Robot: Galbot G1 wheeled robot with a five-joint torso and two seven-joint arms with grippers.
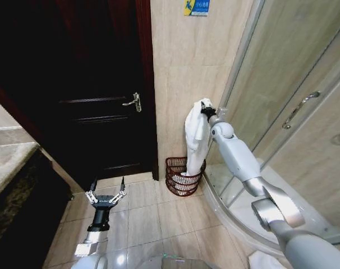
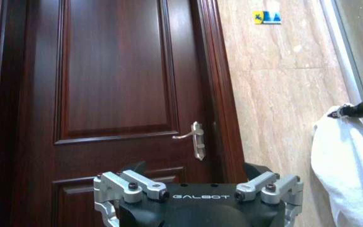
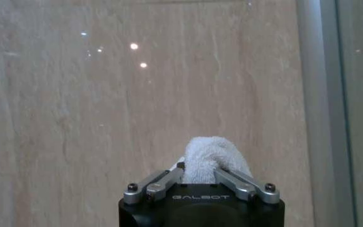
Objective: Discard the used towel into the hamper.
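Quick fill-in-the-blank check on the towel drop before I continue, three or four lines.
1. The right claw is shut on the white ____.
2. The towel's lower end hangs down into the ____.
3. The hamper stands on the floor tiles against the wall, between the dark wooden ____ and the glass shower enclosure.
4. The left claw hangs low over the floor tiles, its fingers ____ and holding nothing.

Missing words: towel; hamper; door; open
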